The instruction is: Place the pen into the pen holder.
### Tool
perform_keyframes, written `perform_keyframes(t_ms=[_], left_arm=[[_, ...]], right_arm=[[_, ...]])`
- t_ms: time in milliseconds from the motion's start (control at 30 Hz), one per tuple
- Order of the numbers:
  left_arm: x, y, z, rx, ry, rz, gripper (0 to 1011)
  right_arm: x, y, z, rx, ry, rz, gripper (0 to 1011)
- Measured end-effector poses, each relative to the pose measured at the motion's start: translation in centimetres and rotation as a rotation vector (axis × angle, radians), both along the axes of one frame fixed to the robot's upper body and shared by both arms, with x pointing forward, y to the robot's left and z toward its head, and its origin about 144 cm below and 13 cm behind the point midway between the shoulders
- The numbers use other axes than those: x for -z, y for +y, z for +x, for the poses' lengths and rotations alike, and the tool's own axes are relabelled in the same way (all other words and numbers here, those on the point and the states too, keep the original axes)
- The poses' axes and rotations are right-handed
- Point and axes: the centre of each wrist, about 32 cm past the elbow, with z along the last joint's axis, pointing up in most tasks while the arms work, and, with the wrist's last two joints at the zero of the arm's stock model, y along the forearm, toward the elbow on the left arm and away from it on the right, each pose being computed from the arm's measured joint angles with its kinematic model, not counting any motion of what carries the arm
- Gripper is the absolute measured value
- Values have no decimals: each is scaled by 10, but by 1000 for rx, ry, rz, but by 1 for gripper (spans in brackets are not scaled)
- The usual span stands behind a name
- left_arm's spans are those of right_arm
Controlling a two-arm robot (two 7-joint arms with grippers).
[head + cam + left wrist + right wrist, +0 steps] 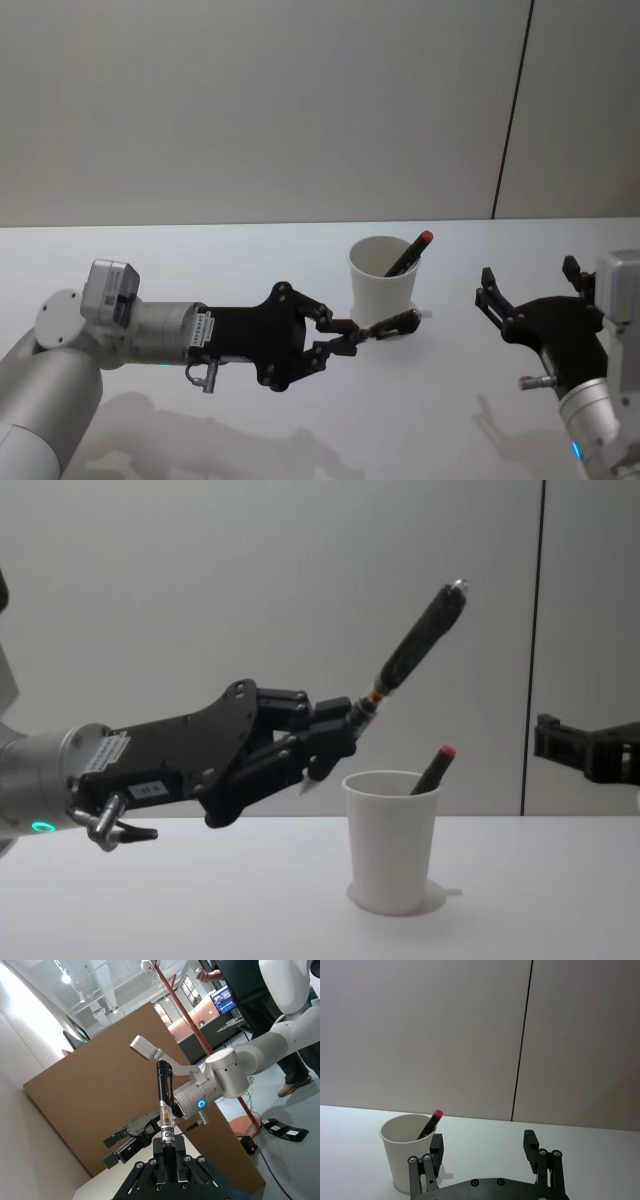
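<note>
Head view looks forward and down on the tabletop [200,262]. Chest view looks level across it, close in. Wrist views face out along the left gripper [167,1147] and the right gripper [483,1142]. Head, chest and right wrist views share the paper cup [383,290].

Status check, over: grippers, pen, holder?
Left gripper shut on black pen, tilted up by pen holder, not in yet. Right gripper open, empty, right of it. Red-capped pen already inside.

The pen holder [382,275] is standing on the worktop [200,270], a pen [408,252] leaning inside. Left of it, nearer the robot, the left hand [352,333] is gripping a second pen [415,640]; the right hand [528,274] is hanging apart, rightward.
</note>
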Motion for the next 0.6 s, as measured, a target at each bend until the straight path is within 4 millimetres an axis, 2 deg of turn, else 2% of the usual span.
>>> perform_keyframes(t_ms=[600], left_arm=[[-1,0,1,11,-5,7,138]], right_arm=[[3,-20,-6,-147,-37,-4,1002]])
